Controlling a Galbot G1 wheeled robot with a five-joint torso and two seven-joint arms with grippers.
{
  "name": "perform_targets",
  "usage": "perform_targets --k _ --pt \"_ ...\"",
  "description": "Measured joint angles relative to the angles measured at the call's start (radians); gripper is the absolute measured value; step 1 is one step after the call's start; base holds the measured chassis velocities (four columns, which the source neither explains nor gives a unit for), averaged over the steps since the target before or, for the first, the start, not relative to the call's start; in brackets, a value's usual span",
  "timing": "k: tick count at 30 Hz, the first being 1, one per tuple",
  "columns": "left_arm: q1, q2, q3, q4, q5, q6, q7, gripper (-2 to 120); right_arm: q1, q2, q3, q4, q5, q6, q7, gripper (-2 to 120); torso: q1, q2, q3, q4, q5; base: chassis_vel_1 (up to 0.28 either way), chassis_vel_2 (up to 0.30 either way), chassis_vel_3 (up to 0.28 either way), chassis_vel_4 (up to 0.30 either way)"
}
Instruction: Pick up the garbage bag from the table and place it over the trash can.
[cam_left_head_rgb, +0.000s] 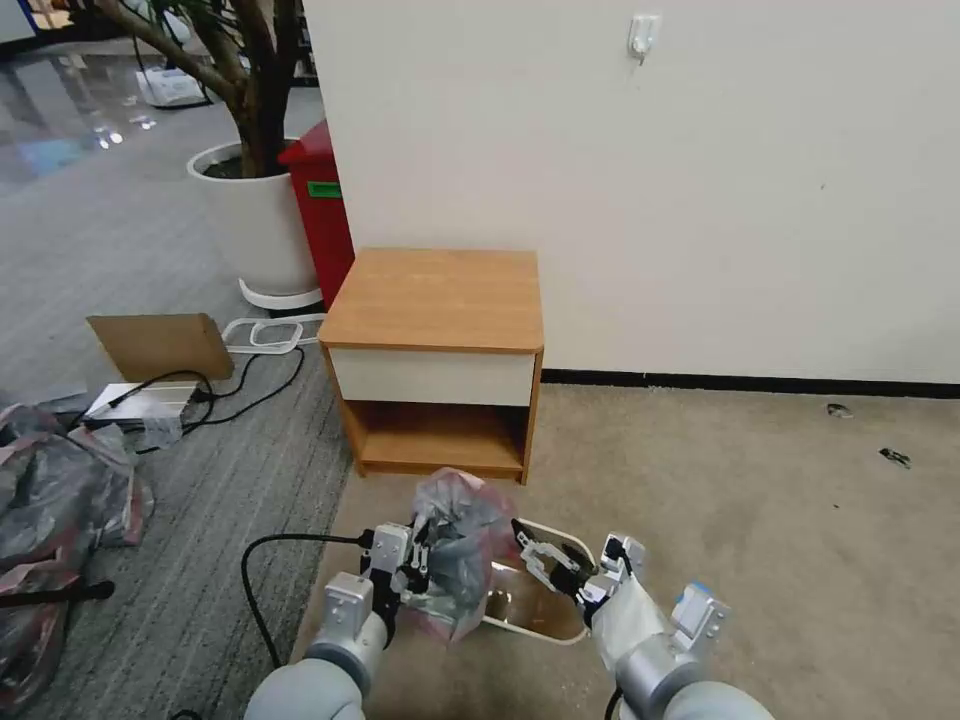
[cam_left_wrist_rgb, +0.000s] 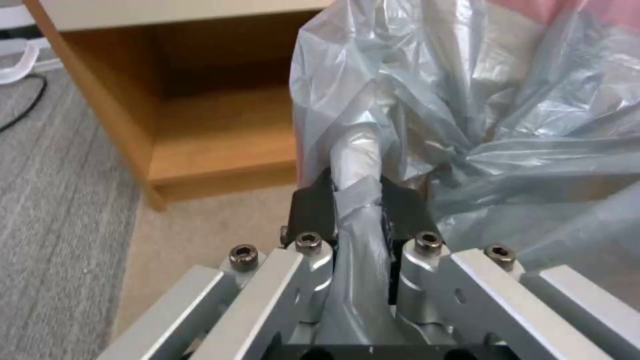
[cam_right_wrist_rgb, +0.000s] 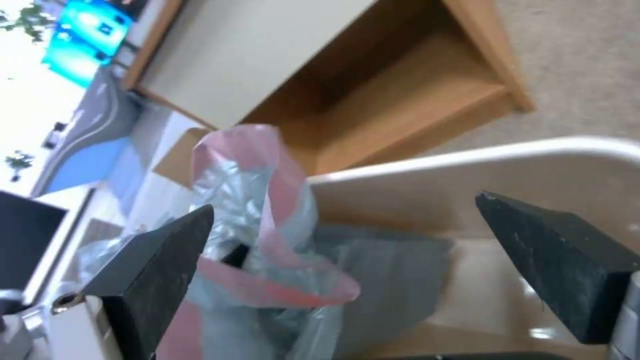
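Bag held at bin's left rim
Left gripper (cam_left_head_rgb: 418, 566) clenched on garbage bag (cam_left_head_rgb: 462, 560); right gripper (cam_left_head_rgb: 545, 560) released, just right, over trash can (cam_left_head_rgb: 540, 625).

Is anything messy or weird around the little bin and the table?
Yes. The garbage bag is not spread over the trash can; it hangs bunched at the bin's left side, pinched in the left claw. The right claw is open above the bin. A heap of plastic bags lies on the floor, far left.
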Motion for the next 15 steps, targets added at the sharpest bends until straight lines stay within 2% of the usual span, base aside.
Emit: perform_targets --k 2,5,6,8,12,15 --pt "0.001 0.0 -0.002 0.0 0.0 -0.01 0.011 9 0.006 -0.002 -0.002 -0.007 0.002 0.0 -0.015 100 0.0 0.0 0.0 -0.0001 0.0 0.0 0.0 0.0 0.0" --pt "0.002 0.0 -0.008 0.004 0.002 -0.044 0.044 9 0.031 0.004 -0.012 -0.03 0.008 0.008 -0.024 89 0.0 0.0 0.0 0.0 0.0001 0.0 0.0 0.0 0.0" --pt "0.002 0.0 -0.008 0.004 0.002 -0.044 0.044 9 0.031 0.004 -0.012 -0.03 0.008 0.008 -0.024 89 0.0 0.0 0.0 0.0 0.0001 0.0 0.0 0.0 0.0" --pt "0.002 0.001 -0.01 0.004 0.002 -0.052 0.057 9 0.039 0.005 -0.019 -0.03 0.029 0.008 -0.025 77 0.0 0.0 0.0 0.0 0.0001 0.0 0.0 0.0 0.0" --pt "0.001 0.002 -0.012 0.004 0.002 -0.06 0.068 9 0.046 0.004 -0.026 -0.031 0.039 0.006 -0.025 69 0.0 0.0 0.0 -0.0001 0.0001 0.0 0.0 0.0 0.0" --pt "-0.001 0.001 -0.017 0.004 0.001 -0.066 0.074 9 0.052 0.004 -0.032 -0.034 0.047 0.004 -0.026 52 0.0 0.0 0.0 0.0 0.0001 0.0 0.0 0.0 0.0"
